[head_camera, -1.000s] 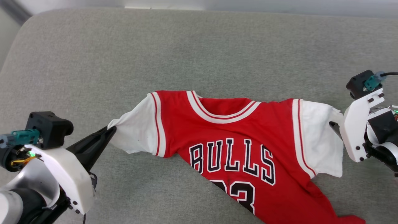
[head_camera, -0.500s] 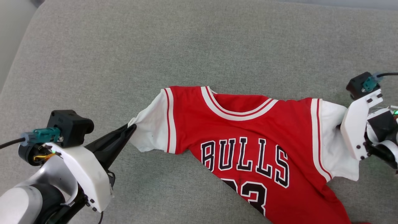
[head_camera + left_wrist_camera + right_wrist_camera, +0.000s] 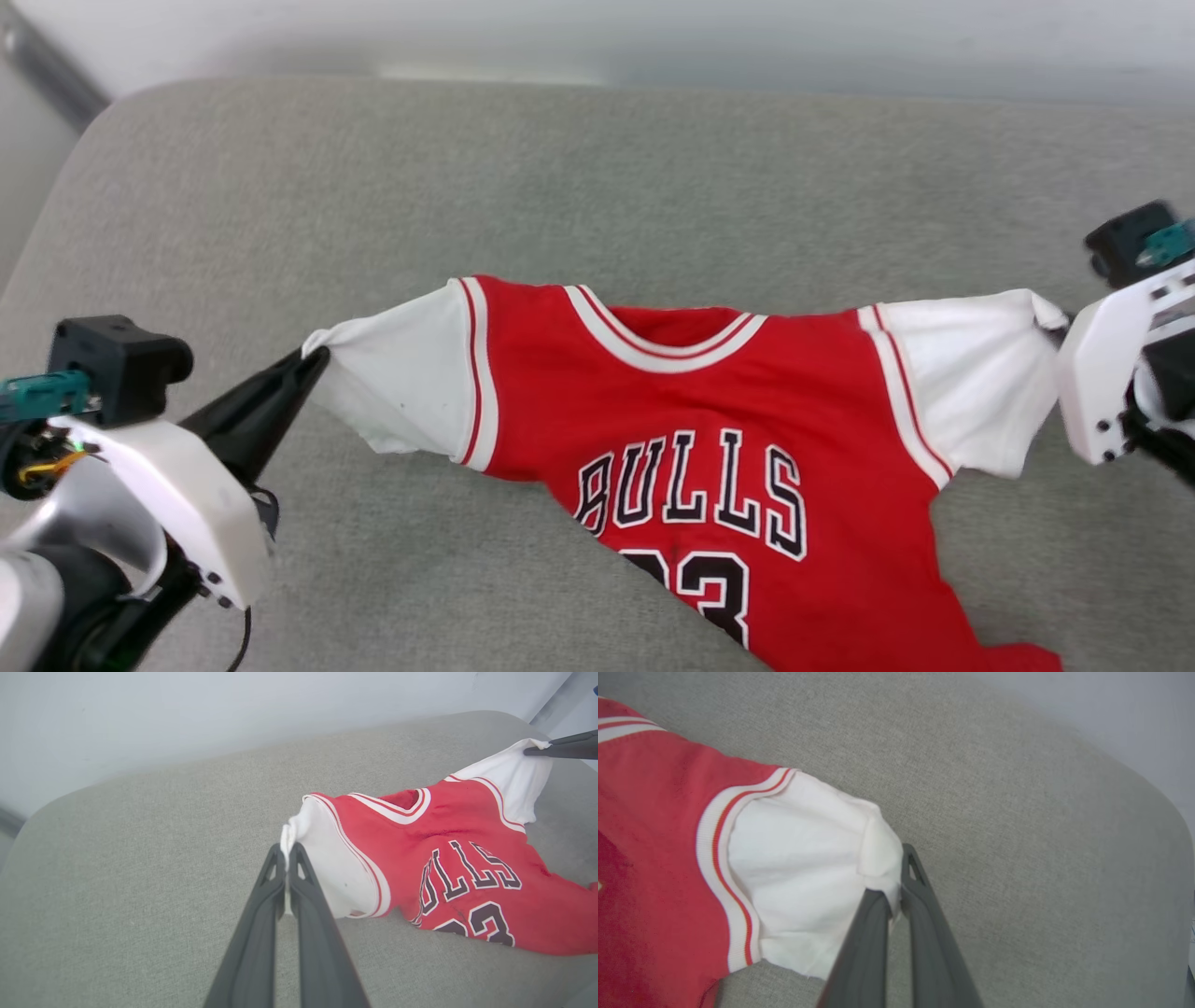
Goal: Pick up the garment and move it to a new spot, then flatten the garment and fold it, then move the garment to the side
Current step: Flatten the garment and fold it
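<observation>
Grey cushion [image 3: 597, 187] is lying beneath the garment [image 3: 728, 411], which is stretching across the head view's centre, its hem trailing toward 5 o'clock. At 9 o'clock the left gripper [image 3: 313, 359] is pinching one white sleeve; at 3 o'clock the right gripper [image 3: 896, 882] is clamping the other.

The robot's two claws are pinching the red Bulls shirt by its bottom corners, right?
No. The claws pinch the red Bulls shirt by its white sleeves, not its bottom corners. The left wrist view shows the left claw shut on one sleeve's end. The right wrist view shows the right claw shut on the other.
</observation>
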Controlling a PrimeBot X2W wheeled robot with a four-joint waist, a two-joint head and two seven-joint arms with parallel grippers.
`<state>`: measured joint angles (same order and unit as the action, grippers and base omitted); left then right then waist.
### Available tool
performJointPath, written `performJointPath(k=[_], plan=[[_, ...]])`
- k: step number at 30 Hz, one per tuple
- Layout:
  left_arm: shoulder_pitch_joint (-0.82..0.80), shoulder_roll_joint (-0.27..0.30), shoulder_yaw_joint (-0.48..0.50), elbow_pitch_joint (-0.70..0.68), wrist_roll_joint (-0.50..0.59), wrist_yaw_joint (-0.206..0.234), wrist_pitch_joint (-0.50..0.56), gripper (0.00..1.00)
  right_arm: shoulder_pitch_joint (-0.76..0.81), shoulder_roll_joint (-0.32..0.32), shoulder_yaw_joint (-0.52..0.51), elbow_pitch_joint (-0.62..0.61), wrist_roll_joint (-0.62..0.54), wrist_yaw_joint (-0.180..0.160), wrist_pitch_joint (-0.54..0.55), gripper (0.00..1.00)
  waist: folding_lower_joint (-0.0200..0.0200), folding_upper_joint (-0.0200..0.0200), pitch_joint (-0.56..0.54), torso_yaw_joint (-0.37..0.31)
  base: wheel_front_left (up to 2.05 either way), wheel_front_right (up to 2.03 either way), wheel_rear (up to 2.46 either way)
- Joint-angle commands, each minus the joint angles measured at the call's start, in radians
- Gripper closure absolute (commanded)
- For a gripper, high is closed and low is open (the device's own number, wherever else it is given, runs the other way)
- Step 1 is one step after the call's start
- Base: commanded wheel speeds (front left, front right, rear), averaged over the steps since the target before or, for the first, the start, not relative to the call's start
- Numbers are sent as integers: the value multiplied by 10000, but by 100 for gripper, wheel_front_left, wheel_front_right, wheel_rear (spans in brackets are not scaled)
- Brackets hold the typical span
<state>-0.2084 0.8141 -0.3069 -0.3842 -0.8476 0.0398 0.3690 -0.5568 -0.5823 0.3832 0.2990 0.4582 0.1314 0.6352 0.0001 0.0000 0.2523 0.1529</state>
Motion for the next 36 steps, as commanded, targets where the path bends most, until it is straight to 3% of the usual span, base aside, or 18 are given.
performJointPath(k=[1, 8, 16, 30, 36], plan=[[99, 77, 155, -52, 2, 64, -114, 100, -164, -117, -144, -131, 52, -12, -150, 100, -1, 0, -495, -448, 0, 0, 0], [123, 362, 1122, -362, 32, 396, -714, 100, -476, -689, -753, -1184, 12, -14, -521, 100, -1, 0, -1179, -1116, 0, 0, 0], [29, 815, 2369, -753, 150, 663, -1387, 100, -812, -904, -1529, -2654, -192, -14, -990, 100, -1, 0, -1760, -1868, 0, 0, 0], [-1434, 1512, 4590, -1235, 273, 880, -2422, 100, -2113, -229, -2817, -4949, -321, -14, -1490, 100, -1, 0, -1789, -2836, 0, 0, 0], [-2483, 1742, 4675, -840, 126, 783, -2540, 100, -2693, -99, -3102, -5175, -561, -14, -1611, 100, -1, 0, -1145, -2985, 0, 0, 0]])
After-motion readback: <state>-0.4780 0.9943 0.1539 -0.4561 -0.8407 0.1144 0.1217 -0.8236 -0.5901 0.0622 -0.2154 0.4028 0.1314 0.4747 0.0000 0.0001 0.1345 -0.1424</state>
